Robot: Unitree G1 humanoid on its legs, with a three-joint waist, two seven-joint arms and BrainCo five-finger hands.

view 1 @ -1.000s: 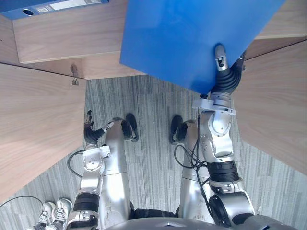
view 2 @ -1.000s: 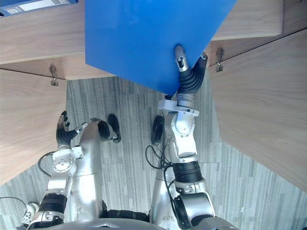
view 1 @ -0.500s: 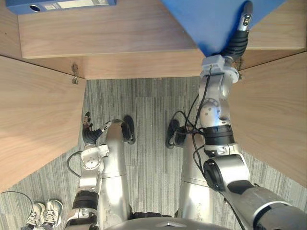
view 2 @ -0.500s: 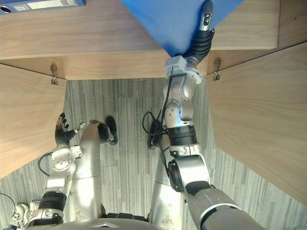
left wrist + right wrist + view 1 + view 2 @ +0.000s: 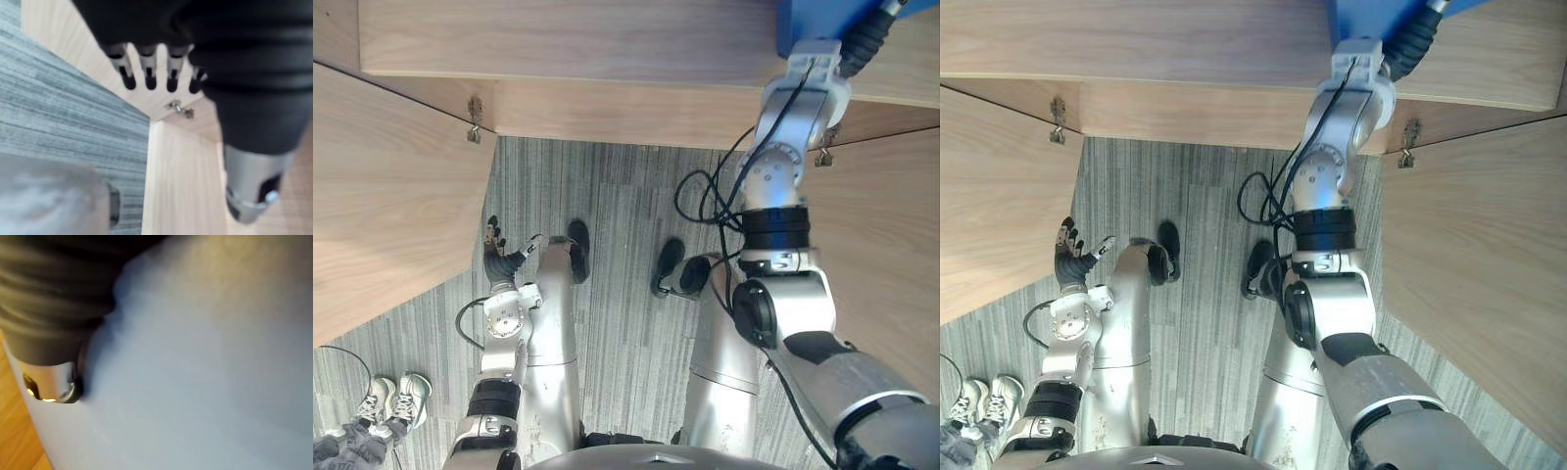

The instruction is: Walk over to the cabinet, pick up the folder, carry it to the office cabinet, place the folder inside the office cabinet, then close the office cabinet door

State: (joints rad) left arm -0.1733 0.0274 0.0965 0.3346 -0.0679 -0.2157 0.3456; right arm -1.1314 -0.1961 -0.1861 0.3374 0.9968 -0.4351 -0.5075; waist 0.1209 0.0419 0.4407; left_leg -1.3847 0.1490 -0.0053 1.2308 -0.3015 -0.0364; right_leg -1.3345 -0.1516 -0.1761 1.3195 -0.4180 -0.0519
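Blue folder (image 5: 813, 24), cut off at top, hides whether right hand (image 5: 49, 382) grips it; left hand (image 5: 1070, 262) hangs straight-fingered.

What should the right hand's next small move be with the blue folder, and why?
Probably ease the blue folder deeper onto the cabinet shelf: it sits over the shelf near its front edge, with the right hand against it. The left hand hangs open, low.
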